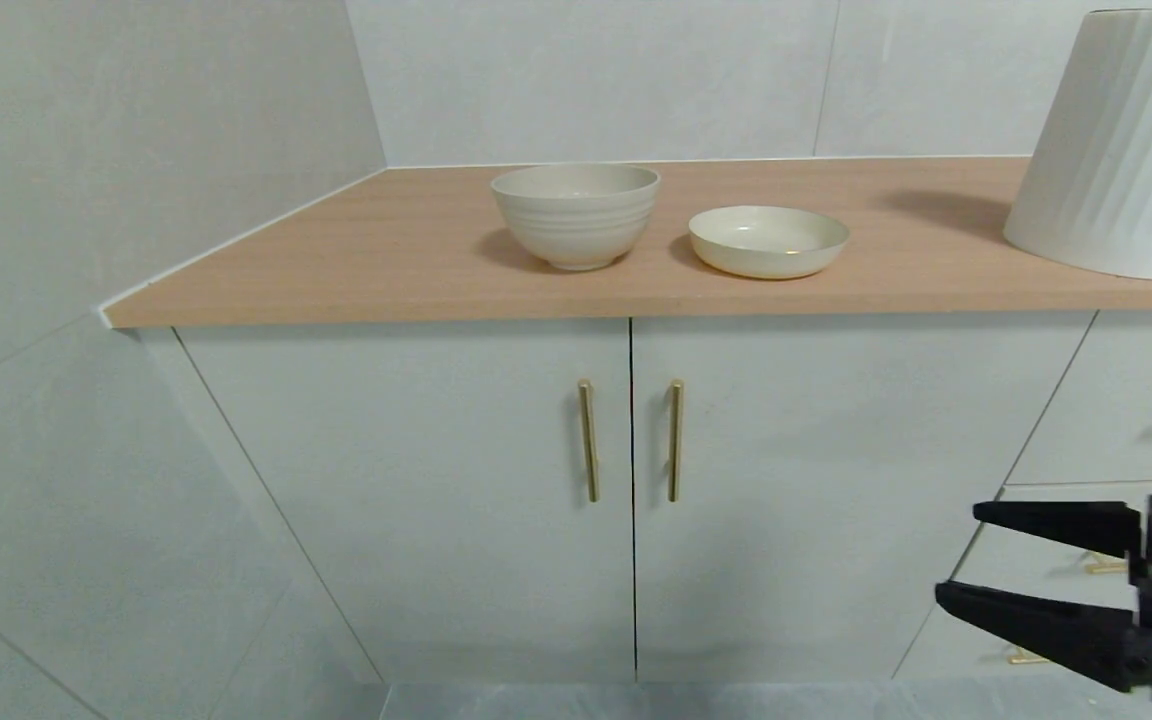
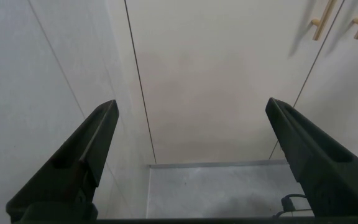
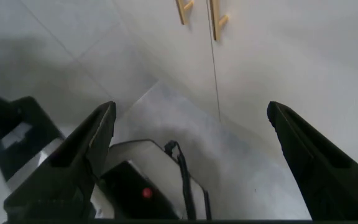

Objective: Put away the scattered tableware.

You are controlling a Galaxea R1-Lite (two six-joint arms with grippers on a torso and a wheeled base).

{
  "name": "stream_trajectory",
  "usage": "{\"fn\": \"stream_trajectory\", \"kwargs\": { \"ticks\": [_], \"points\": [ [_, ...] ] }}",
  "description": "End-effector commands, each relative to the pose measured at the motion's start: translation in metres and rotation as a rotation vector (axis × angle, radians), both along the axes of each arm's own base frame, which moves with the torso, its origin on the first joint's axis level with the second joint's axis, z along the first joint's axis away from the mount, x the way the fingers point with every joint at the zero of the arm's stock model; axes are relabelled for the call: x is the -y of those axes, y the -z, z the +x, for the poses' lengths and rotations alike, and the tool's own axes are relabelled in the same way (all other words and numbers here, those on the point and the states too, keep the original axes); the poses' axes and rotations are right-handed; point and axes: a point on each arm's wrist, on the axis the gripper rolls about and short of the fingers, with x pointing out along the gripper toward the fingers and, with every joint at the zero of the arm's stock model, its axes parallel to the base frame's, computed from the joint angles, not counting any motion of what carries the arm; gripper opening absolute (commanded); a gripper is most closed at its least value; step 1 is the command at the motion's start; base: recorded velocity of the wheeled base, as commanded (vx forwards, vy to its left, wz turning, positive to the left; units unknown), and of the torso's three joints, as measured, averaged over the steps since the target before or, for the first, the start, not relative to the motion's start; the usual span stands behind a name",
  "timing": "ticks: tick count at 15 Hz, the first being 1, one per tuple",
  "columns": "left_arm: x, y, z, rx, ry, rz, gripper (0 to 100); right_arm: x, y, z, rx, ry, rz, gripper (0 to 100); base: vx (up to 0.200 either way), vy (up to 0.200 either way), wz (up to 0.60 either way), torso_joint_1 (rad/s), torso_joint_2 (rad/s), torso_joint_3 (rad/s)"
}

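Two cream dishes stand apart on the wooden bench: a deep ribbed bowl, and a shallow bowl to its right; both empty; cabinet doors below shut; left claw and right claw both released, spread wide.

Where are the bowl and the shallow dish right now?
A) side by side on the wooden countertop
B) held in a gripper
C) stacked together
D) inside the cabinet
A: the bowl and the shallow dish stand apart, side by side, on the countertop above the shut cabinet doors.
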Motion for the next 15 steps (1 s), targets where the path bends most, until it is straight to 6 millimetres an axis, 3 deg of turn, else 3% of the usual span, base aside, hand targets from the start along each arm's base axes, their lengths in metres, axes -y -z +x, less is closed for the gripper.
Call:
{"fn": "stream_trajectory", "kwargs": {
  "ticks": [1,6,10,15],
  "points": [
    [0.0,0.0,0.0,0.0,-0.001,0.0,100,-0.034,0.016,0.049,-0.081,-0.047,-0.04,100,0.0,0.0,0.0,0.0,0.0,0.0],
    [0.0,0.0,0.0,0.0,0.001,0.0,100,-0.081,0.015,0.101,-0.09,-0.108,-0.049,100,0.0,0.0,0.0,0.0,0.0,0.0],
    [0.0,0.0,0.0,0.0,-0.001,0.0,100,-0.112,0.029,0.14,-0.112,-0.124,-0.06,100,0.0,0.0,0.0,0.0,0.0,0.0],
    [0.0,0.0,0.0,0.0,0.001,0.0,100,-0.132,0.051,0.161,-0.111,-0.129,-0.035,100,0.0,0.0,0.0,0.0,0.0,0.0]
  ]
}}
